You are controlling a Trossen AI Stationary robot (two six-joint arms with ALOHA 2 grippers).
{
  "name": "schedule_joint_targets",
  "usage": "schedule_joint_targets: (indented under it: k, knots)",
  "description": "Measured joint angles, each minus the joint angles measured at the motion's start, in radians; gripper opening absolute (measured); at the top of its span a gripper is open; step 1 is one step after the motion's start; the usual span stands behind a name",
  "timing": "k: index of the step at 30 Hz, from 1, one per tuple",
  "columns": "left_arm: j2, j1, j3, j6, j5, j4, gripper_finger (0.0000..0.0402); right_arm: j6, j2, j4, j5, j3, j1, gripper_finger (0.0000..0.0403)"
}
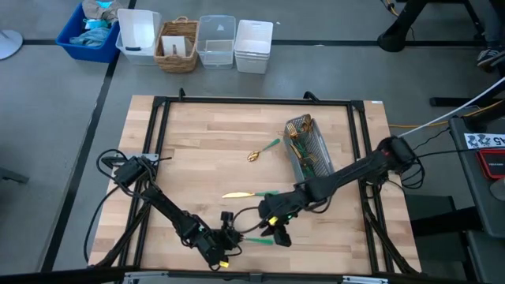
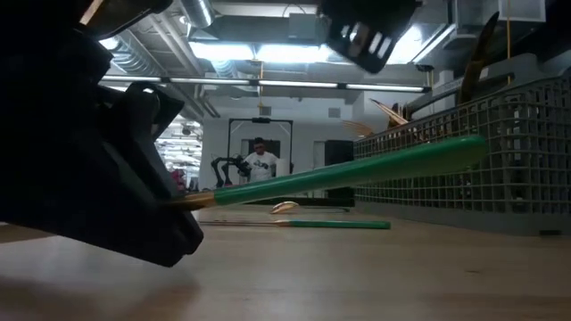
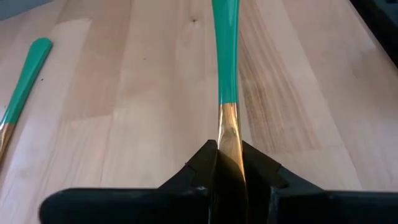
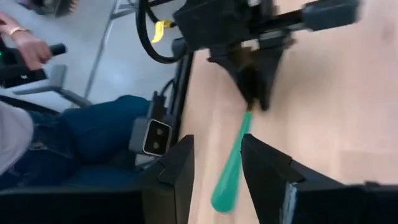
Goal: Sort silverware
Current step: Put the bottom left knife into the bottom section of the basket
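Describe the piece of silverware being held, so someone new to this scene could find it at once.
Start at the wooden table and go to its near edge, where the two arms meet. The left hand is shut on the gold end of a teal-handled utensil, with the open right hand above its handle. Unlike the knife and spoon lying flat farther back, this one is gripped.

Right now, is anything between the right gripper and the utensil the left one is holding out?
Nothing visible. The left gripper is shut on the utensil's gold end, and its green handle is still free below the open fingers of the right gripper, with bare table around them.
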Motion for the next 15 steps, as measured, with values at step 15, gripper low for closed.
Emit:
schedule_joint_targets:
  k: [15]
  knots:
    - [-0.016, 0.038, 0.002, 0.102, -0.061, 0.081, 0.0041, -0.054, -0.288, -0.328, 0.274, -0.001, 0.014, 0.0131]
